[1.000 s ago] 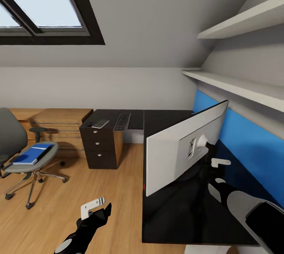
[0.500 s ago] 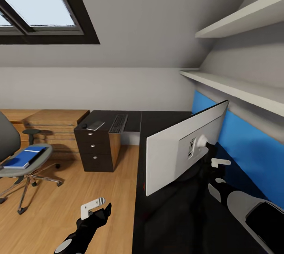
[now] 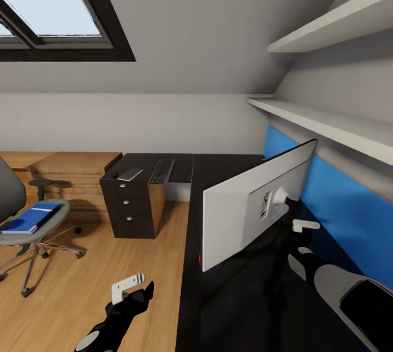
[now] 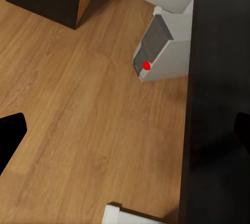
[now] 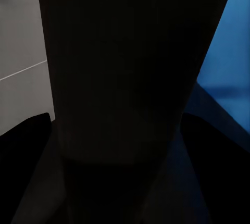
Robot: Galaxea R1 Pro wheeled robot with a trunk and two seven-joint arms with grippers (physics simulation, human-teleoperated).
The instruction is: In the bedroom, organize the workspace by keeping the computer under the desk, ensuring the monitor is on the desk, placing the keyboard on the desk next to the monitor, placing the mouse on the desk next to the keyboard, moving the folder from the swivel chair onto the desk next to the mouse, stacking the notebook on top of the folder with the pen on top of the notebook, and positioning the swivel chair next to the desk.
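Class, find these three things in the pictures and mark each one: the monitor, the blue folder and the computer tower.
monitor [image 3: 234,213]: head view, on its white back panel.
folder [image 3: 27,220]: head view, on its blue cover, lying on the chair seat.
computer [image 4: 166,52]: left wrist view, on the grey case above its red dot.

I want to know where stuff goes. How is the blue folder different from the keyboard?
The folder is bright blue, while the keyboard is grey with black keys. The folder lies on the swivel chair seat; the keyboard lies on the black desk. The folder looks wider and squarer; the keyboard is long and narrow. Both are thin and lie flat.
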